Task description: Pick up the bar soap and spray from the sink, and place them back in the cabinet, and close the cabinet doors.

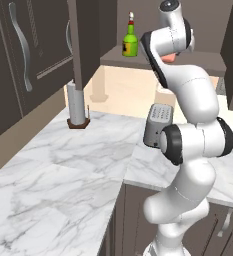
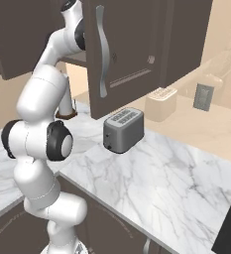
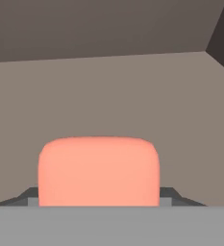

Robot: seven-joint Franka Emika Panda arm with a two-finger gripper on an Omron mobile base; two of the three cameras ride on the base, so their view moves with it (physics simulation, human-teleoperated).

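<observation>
While end effector (image 3: 99, 202) grips bar soap (image 3: 99, 170), spray (image 1: 130, 42) stands upright on cabinet (image 1: 198, 61) shelf.

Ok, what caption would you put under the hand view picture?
Gripper holding the pink bar soap inside the brown cabinet.

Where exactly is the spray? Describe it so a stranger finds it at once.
Look into the open dark brown wall cabinet above the marble counter. On its brown shelf stands the spray, left of the robot's arm: a green bottle with a yellow label and red-and-white nozzle, the shelf's sole upright bottle.
</observation>
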